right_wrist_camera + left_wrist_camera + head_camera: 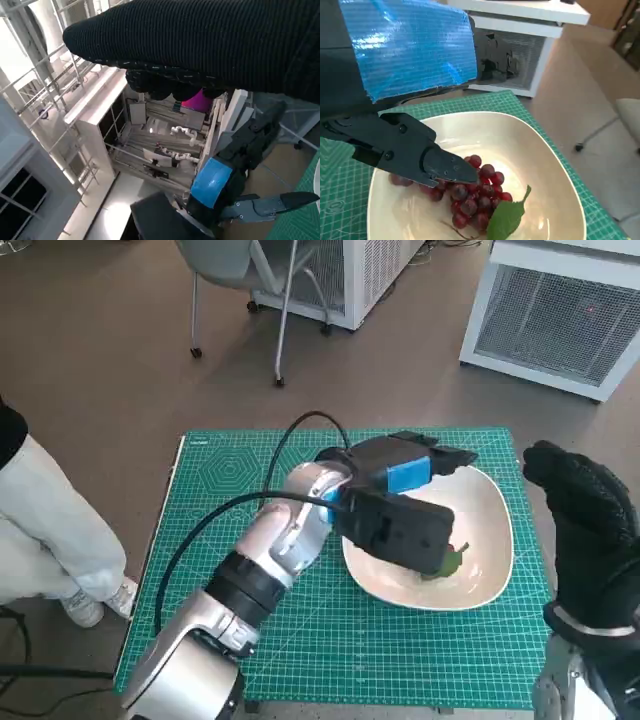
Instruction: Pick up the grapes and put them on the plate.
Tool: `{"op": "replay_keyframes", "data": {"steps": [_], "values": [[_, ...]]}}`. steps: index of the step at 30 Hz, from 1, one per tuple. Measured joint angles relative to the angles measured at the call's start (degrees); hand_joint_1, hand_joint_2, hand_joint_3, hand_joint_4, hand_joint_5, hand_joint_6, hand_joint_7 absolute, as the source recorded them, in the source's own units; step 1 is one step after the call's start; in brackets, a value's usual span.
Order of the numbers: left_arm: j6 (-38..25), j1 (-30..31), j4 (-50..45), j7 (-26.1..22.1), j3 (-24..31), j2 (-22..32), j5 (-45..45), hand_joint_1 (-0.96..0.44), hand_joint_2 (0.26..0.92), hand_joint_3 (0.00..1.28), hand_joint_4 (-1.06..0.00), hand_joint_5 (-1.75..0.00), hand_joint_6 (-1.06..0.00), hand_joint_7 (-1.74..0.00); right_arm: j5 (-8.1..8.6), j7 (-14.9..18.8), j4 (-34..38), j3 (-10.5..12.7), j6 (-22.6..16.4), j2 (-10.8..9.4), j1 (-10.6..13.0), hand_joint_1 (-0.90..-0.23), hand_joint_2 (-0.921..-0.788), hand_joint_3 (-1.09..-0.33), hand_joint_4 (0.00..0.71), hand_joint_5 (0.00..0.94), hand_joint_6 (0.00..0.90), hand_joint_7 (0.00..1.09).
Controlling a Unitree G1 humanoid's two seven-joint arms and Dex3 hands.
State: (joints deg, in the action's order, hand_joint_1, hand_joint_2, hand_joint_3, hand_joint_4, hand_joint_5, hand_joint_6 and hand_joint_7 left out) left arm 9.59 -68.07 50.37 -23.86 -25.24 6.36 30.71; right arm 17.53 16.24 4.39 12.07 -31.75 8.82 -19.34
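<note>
A bunch of dark red grapes [475, 197] with a green leaf [507, 220] lies in the cream plate [520, 135]. My left hand [410, 90] hovers just above it, its black fingers [435, 162] stretched over the bunch and not closed round it. In the head view the left hand [400, 505] covers the grapes, and only the leaf [450, 562] shows on the plate [495, 510]. My gloved right hand [590, 525] is raised off the table's right edge and holds nothing. The right wrist view shows the glove [200, 45] and, beyond it, the left hand [220, 185].
The plate stands on a green cutting mat [300, 640] that covers the small table. A person's leg and shoe [50, 530] are close to the table's left side. A chair [250, 270] and white cabinets [560, 310] stand behind the table.
</note>
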Motion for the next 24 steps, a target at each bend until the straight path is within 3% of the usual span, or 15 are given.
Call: {"op": "replay_keyframes", "data": {"steps": [10, 18, 24], "values": [[3.6, 1.25, 1.44, -1.33, 3.43, 1.72, -5.03, -0.58, 0.92, 0.05, -0.01, 0.0, -0.1, -0.02, -0.05, 0.0, 0.02, -0.3, 0.0, -0.06, -0.05, -0.531, -0.921, -0.641, 0.426, 0.0, 0.04, 0.62], [15.01, 7.75, 4.81, -2.47, 18.11, 3.42, -22.74, -0.54, 0.921, 0.26, -0.16, -0.03, -0.29, -0.09, -0.07, 0.0, 0.04, -0.63, -0.01, -0.05, -0.07, -0.53, -0.921, -0.641, 0.427, 0.001, 0.038, 0.63], [16.13, 11.92, 5.53, -8.95, 28.67, 3.3, -37.18, -0.55, 0.921, 0.38, -0.21, -0.02, -0.34, -0.09, -0.09, -0.04, 0.01, -1.0, 0.01, -0.1, -0.12, -0.532, -0.921, -0.64, 0.428, 0.001, 0.038, 0.62]]}}
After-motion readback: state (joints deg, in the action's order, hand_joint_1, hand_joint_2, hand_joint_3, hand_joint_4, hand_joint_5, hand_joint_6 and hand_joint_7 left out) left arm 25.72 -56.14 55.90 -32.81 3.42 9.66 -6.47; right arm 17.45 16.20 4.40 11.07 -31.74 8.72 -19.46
